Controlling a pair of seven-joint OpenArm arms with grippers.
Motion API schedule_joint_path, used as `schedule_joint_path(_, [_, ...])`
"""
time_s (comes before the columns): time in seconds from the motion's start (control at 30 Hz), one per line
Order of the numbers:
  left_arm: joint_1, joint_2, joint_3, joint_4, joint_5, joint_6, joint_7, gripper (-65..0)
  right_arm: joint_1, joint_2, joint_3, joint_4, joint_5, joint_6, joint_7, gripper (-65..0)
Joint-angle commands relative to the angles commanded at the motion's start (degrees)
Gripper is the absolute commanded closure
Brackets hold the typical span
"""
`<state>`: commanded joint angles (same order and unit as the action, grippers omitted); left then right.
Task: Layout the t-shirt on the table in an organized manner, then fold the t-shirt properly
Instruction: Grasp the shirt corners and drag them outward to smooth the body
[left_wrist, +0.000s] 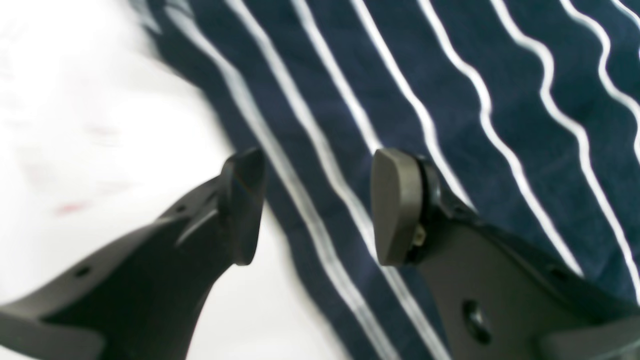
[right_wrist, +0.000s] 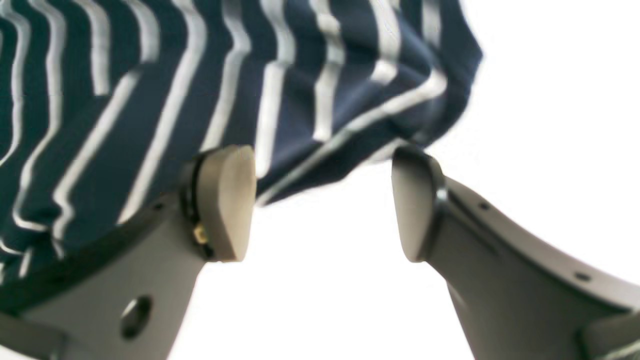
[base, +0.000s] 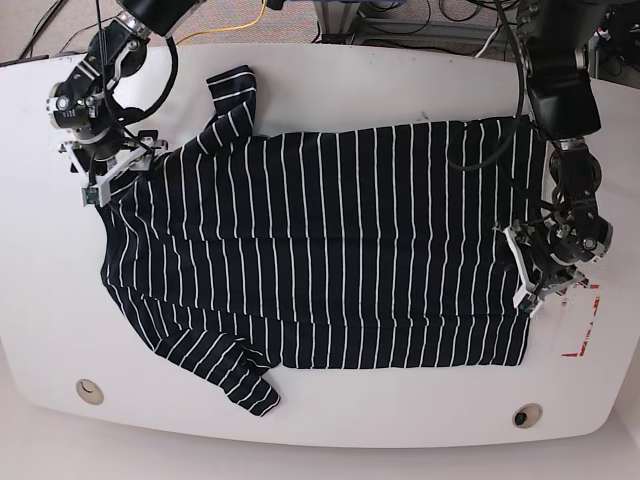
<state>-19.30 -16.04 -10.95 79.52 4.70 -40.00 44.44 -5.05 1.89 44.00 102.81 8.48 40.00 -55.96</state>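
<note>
T-shirt (base: 330, 250): base view, spread flat across the white bench (base: 330, 70), sleeves toward that view's left, hem toward its right.
Left wrist: left gripper (left_wrist: 317, 207) jaws parted, nothing between them; one pad over bare bench, the other over striped cloth; the shirt's edge is blurred.
Right wrist: right gripper (right_wrist: 324, 202) jaws wide apart, empty; a rumpled shirt edge lies just beyond; cloth runs off frame.
Base: both grippers small, partly hidden by their own wrists.
</note>
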Motion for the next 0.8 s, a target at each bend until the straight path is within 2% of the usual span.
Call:
schedule_joint_path(0.1, [1.1,0.1,0.1,3.5,0.0,0.0,1.6,-31.8,-0.4,-1.0,0.7,-0.6,0.1,0.00,0.0,-41.1])
schedule_joint_path(0.33, [3.0,0.9,0.3,7.0,0.1,0.0,1.8,-31.8,0.5,-1.2,1.0,-8.3,0.1,0.00,0.2,-41.1])
schedule_joint_path(0.53, [4.5,0.9,0.3,7.3,0.1,0.0,1.8,-31.8,1.5,-1.3,0.8,-13.3,0.0,0.00,0.2,-40.9])
schedule_joint_path(0.7, [5.4,0.9,0.1,7.3,0.1,0.0,1.8,-31.8,2.0,-1.8,0.8,-13.6,0.0,0.00,0.2,-40.1])
schedule_joint_path(0.8, [5.9,0.9,0.1,7.3,0.1,0.0,1.8,-31.8,2.1,-2.5,0.8,-13.5,0.0,0.00,0.2,-29.6])
